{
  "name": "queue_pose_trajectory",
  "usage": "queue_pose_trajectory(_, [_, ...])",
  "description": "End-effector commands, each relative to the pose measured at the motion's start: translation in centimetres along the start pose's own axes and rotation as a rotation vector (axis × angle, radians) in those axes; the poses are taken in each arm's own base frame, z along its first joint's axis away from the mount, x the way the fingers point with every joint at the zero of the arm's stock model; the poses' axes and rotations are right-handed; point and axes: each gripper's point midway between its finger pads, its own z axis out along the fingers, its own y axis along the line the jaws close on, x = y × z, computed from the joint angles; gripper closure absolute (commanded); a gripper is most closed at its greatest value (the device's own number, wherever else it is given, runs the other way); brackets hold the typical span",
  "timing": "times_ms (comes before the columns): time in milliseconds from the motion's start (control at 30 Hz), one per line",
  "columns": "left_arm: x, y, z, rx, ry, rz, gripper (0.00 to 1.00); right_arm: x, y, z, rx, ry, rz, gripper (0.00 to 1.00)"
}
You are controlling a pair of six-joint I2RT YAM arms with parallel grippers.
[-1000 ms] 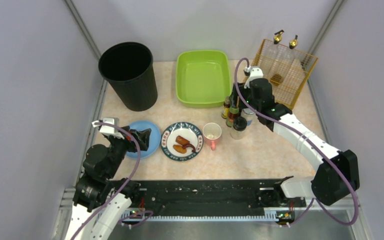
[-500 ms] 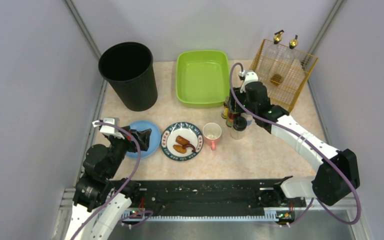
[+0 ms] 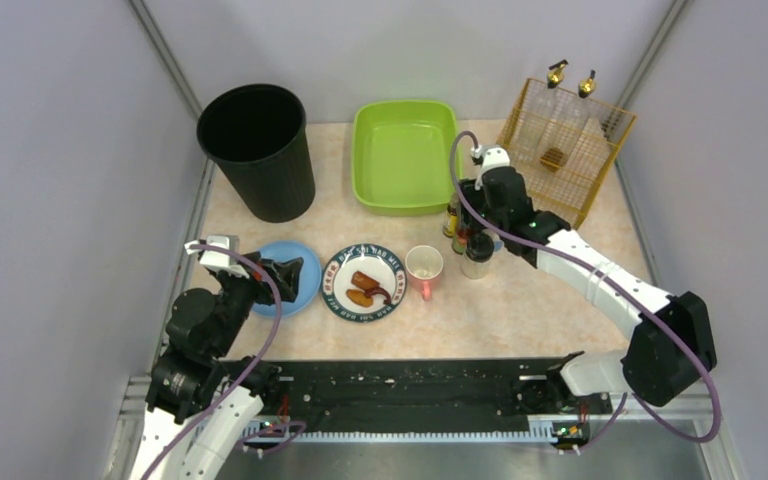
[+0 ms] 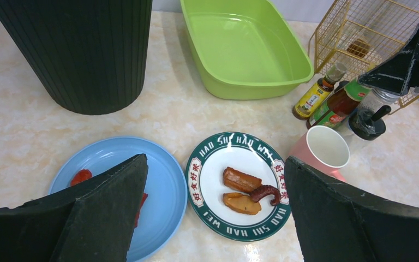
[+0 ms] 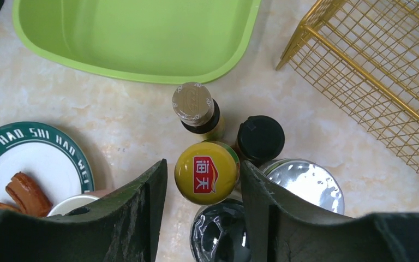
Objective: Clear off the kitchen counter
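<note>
Nothing looks cleared yet: the worktop [image 3: 520,300] carries the blue plate [image 4: 163,185], food plate [image 4: 207,164] and cup [image 4: 322,147]. Our left fingers [image 4: 103,207] hang released. Our right fingers [image 5: 142,218] straddle the yellow-capped bottle [image 5: 206,172], at two o'clock of the cup; we cannot tell if they grip it.

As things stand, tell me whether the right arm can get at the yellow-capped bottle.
Probably yes. The right gripper hangs over the yellow-capped bottle with a finger on either side of its cap and nothing above it. The black-capped bottle and silver lid crowd one finger closely.
</note>
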Motion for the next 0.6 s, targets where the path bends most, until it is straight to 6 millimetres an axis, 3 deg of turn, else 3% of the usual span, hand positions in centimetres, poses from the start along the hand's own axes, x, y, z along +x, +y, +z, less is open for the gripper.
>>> queue_pose_trajectory(0, [-0.5, -0.3, 0.4, 0.015, -0.018, 0.009, 0.01, -1.2, 0.6, 0.1, 0.014, -0.037, -0.026, 0.51])
queue_pose_trajectory(133, [-0.5, -0.3, 0.4, 0.015, -0.016, 0.009, 0.01, -1.0, 1.1, 0.4, 0.009, -0.041, -0.039, 0.57])
queue_pose_trajectory(400, [-0.5, -0.2, 0.4, 0.012, -0.021, 0.009, 0.01, -1.9, 1.4, -0.1, 0.033, -0.094, -0.063, 0.98])
queue_pose_trajectory(567, [-0.6, -0.3, 0.4, 0.012, -0.022, 0.009, 0.01, -3.4, 1.4, -1.1, 0.029, -0.154, -0.050, 1.00])
